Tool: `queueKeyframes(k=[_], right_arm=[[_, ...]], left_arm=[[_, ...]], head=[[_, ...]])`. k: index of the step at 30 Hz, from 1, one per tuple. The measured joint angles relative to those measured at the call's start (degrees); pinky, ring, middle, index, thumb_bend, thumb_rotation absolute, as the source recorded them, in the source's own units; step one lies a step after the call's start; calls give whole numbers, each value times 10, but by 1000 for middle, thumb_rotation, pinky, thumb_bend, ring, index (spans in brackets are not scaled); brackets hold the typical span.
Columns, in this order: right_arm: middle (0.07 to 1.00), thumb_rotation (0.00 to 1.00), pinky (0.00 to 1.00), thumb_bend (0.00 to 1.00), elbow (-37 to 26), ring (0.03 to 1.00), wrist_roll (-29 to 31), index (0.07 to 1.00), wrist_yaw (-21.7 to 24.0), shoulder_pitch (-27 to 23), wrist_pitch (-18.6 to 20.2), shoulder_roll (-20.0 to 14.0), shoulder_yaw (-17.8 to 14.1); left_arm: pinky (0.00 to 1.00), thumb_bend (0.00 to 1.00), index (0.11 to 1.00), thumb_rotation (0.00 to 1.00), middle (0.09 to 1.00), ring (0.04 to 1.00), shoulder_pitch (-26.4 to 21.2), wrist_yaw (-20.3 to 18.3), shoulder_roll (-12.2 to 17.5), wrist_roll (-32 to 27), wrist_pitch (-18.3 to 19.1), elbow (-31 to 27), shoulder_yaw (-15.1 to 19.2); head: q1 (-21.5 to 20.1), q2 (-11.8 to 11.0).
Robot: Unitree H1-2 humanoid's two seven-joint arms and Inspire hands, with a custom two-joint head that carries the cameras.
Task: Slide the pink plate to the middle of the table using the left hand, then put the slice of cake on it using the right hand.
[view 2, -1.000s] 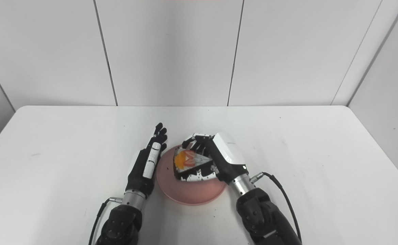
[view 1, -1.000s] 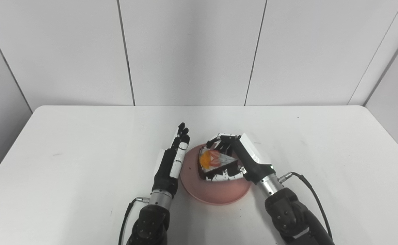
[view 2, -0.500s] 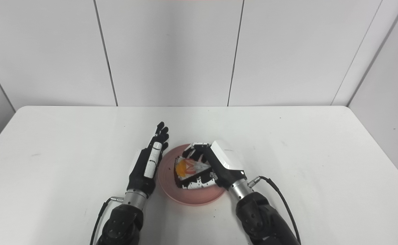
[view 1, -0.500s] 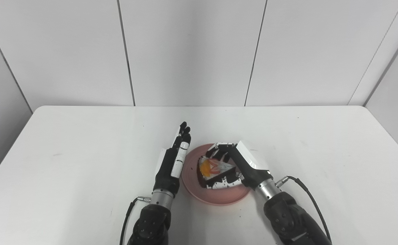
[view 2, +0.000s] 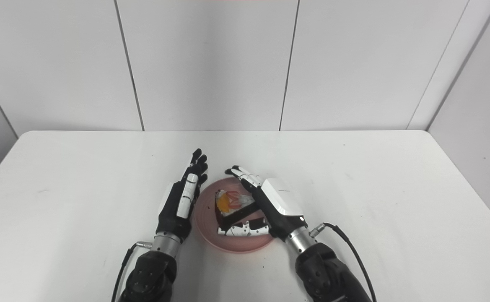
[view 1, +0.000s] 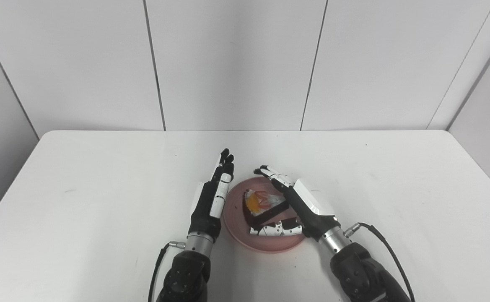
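Observation:
The pink plate (view 1: 236,226) sits near the front middle of the white table (view 1: 102,176). A slice of chocolate cake (view 1: 261,205) with orange and strawberry topping rests on it. My right hand (view 1: 299,205) is open beside the slice, its fingers (view 1: 272,174) stretched out behind the cake and its thumb lying in front of it; whether they still touch the slice is unclear. My left hand (view 1: 213,197) is open and flat, edge-on, just left of the plate's rim. Both hands also show in the right eye view (view 2: 270,205), (view 2: 182,197).
The white table runs wide to the left, right and back, ending at a white panelled wall (view 1: 236,63). Cables trail from both wrists near the front edge.
My right hand lowered the cake onto the plate and opened, its fingers spreading away from the slice. The left hand stayed in place.

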Motion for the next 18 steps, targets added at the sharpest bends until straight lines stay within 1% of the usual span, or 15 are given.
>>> queueKeyframes(k=[1,3,5,7,9,10,12,13,14,16,17,18], right_arm=[[979,692,905,725,-3,959,1,917,2,0,1,0,-1],[984,697,910,732,-13,964,3,922,6,2,4,0,-4],[989,690,895,739,-25,965,7,931,8,7,7,2,-8],[995,668,873,719,-30,968,10,954,8,12,7,6,-14],[1000,732,873,709,-33,981,17,993,-1,19,6,12,-20],[1000,775,907,731,-33,994,24,998,-7,21,5,18,-27],[1000,800,927,737,-21,998,50,1000,-23,25,1,27,-47],[1000,797,950,731,-13,999,64,1000,-27,25,-1,31,-55],[1000,787,980,699,-5,1000,86,1000,-29,26,-3,36,-66],[1000,808,990,671,10,1000,130,1000,-32,27,-11,50,-85],[1000,871,996,692,13,1000,144,1000,-36,29,-13,56,-93],[1000,901,999,707,13,1000,157,1000,-38,31,-13,62,-100]], left_arm=[[992,663,1000,1000,1000,1000,0,0,0,0,0,0,0],[997,667,1000,1000,1000,1000,0,0,1,0,0,0,1],[989,667,1000,1000,1000,1000,1,-1,1,-1,0,-2,2],[998,659,1000,1000,1000,1000,2,-1,3,0,0,-5,3],[1000,680,1000,1000,1000,1000,6,-2,5,0,0,-12,3],[1000,684,1000,1000,1000,1000,9,-4,6,-1,1,-17,3],[1000,685,1000,1000,1000,1000,16,-5,7,-5,2,-27,4],[1000,682,1000,1000,1000,1000,17,-5,8,-5,2,-28,4],[1000,677,1000,1000,1000,1000,17,-5,8,-5,2,-28,4],[1000,663,1000,1000,1000,1000,18,-5,9,-5,2,-29,4],[1000,641,1000,1000,1000,1000,18,-5,10,-5,2,-30,4],[1000,638,1000,1000,1000,1000,19,-5,11,-6,2,-31,3]], head=[[0,0],[-1,1],[-2,1],[-3,3],[-6,4],[-6,4],[-6,4],[-7,3],[-7,3],[-8,2],[-10,2],[-11,2]])
